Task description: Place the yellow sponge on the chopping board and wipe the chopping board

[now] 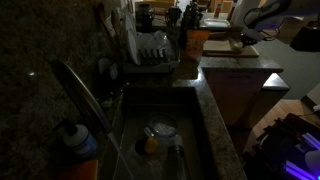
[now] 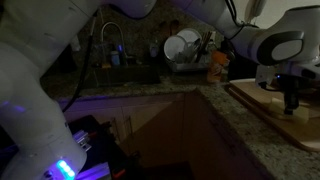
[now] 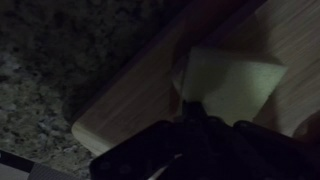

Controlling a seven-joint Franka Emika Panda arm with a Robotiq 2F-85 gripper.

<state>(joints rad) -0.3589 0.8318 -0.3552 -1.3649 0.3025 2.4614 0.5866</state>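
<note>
Entry: the yellow sponge [image 3: 235,85]. It is held in the gripper's jaws over the chopping board [image 3: 150,95], close to the board's corner and just inside its long edge; the wrist view is showing it as a pale block.

Entry: the chopping board. It is resting on the dark speckled worktop [image 3: 50,60], and it is appearing in both exterior views [image 1: 228,48] [image 2: 272,108].

Entry: the gripper [image 3: 200,128]. You are holding it low over the board, with the sponge gripped in its jaws (its dark body is filling the bottom of the wrist view). It is clenched, not released. In both exterior views [image 1: 244,40] [image 2: 290,102] it is pointing down at the board.

Entry: other items. A dish rack [image 2: 203,63] with plates is standing beside the sink [image 1: 195,125], and a yellow-orange lump [image 1: 150,145] is sitting in the basin.
</note>
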